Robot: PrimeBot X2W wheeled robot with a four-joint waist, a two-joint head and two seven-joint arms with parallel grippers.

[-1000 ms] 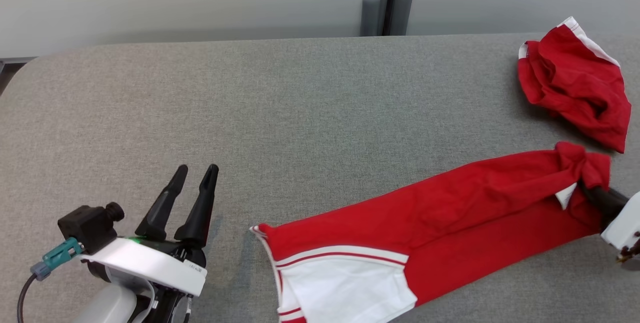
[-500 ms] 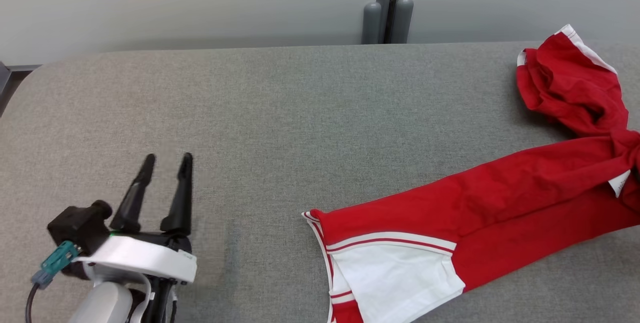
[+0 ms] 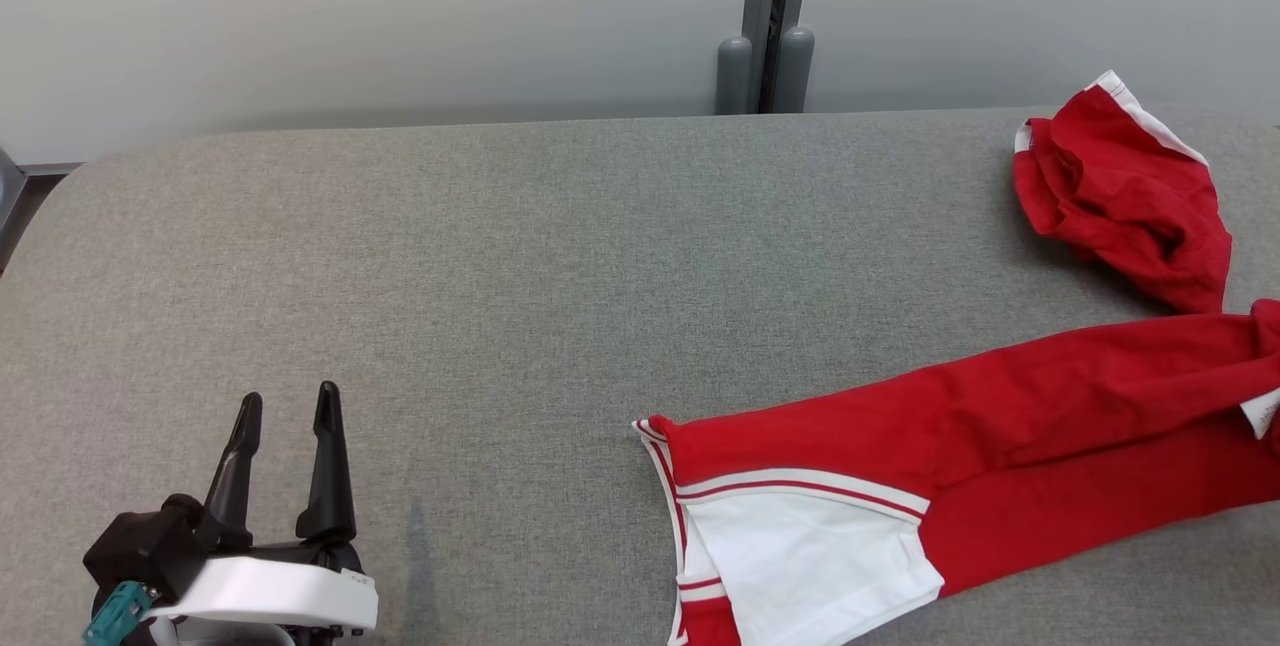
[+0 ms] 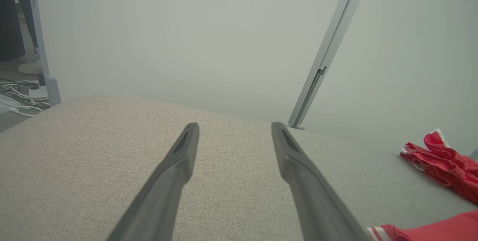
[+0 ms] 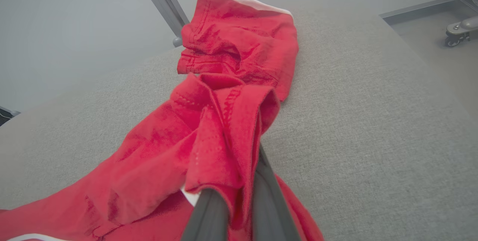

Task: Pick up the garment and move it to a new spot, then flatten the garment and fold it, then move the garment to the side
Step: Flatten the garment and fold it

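— Where do we have the garment (image 3: 960, 436)?
— On the table (image 3: 500, 256), nearer us than the post (image 3: 765, 21) and off to its right. It is a long red strip with its white panel at the end nearest the post. The other end runs out of the head view, further right.
— And our right gripper (image 5: 241, 196)?
— Its fingers (image 5: 267, 203) are clamped on a bunched red fold of the garment, and cloth is draped over their tips.
— The left gripper (image 3: 288, 394)?
— Well left of the post, low at our edge of the table. Its fingers stand apart with nothing between them, well clear of the garment.
— What is the red heap (image 3: 1120, 196) right of the post?
— Crumpled red cloth with a white band, closer to the post's line than the strip is. In the right wrist view it lies just beyond the held fold, and we cannot tell whether the two touch or are one piece
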